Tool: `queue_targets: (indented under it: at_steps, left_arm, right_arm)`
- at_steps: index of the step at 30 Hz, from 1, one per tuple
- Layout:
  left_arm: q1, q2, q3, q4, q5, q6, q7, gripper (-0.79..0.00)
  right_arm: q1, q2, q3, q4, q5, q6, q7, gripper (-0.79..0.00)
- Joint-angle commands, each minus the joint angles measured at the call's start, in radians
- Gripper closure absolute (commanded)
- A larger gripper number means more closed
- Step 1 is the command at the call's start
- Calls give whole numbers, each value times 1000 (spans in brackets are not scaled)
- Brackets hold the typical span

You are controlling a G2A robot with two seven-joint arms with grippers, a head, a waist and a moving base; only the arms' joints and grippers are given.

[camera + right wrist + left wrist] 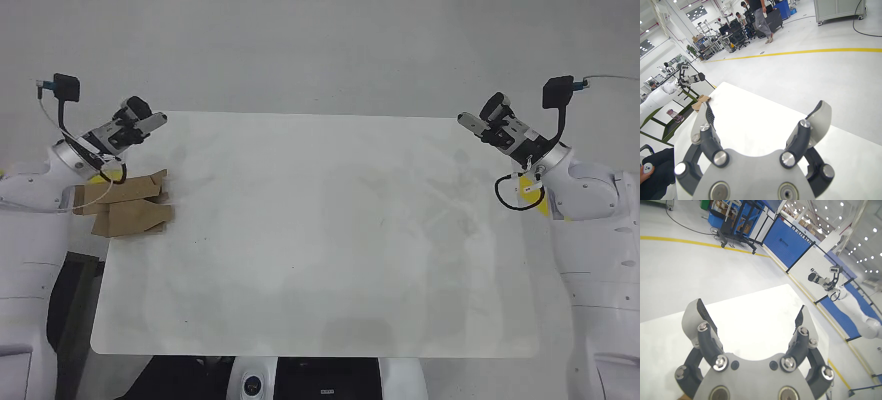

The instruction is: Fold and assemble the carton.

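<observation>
At the table's [320, 260] left edge, the flat carton [128, 205] is being left untouched just beside the left gripper [157, 119]. It and the right gripper [464, 120], well apart, are being held wide open, empty.

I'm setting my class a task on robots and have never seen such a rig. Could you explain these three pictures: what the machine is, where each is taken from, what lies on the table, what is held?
It is a two-armed robot at a white table. The top view looks down from a camera above its arms. The other two come from a camera on each wrist, so each shows its own claw up close: the left claw and the right claw. Both are open and hold nothing, one near each far corner of the table. A flat brown carton, not yet folded, lies at the table's left edge by the left arm.
</observation>
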Motion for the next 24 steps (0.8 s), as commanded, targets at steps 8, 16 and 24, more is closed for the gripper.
queue_targets:
  at_steps: [8,16,24]
  left_arm:
    - [22,36,-97,101,-208,20,-170,-785]
    - [46,50,-156,224,-359,37,-191,-785]
    - [46,66,-212,364,-410,34,-168,-785]
  right_arm:
    - [0,0,0,0,0,0,0,-785]
    - [0,0,0,0,0,0,0,-785]
    - [0,0,0,0,0,0,0,-785]
